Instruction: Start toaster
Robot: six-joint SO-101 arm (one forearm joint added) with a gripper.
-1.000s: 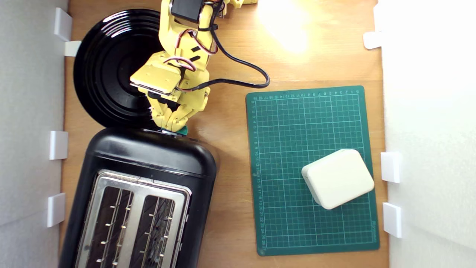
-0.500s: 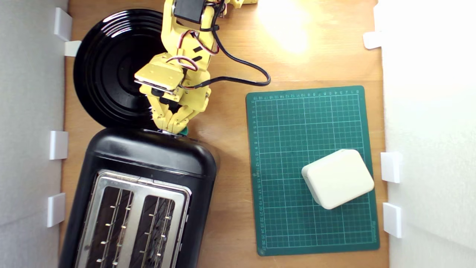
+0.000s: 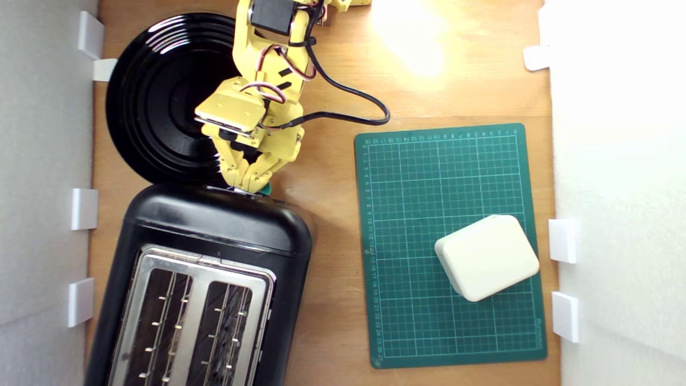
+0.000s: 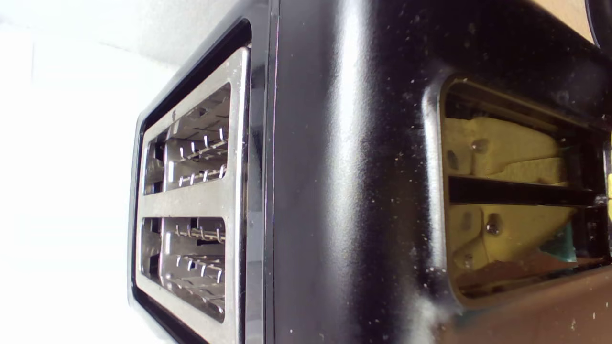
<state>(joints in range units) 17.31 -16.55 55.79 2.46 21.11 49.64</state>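
tool (image 3: 247,185) on toaster (image 3: 214,225) lever (image 3: 263,188), barely shifted since before; grip state unclear

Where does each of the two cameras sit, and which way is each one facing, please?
Exterior view: overhead, looking straight down on the wooden table, toaster, black plate and green mat; the yellow arm and gripper show.
Wrist view: beside the toaster's end, facing it closely; only a yellow reflection of the gripper shows.
Shared: the toaster and its slots.
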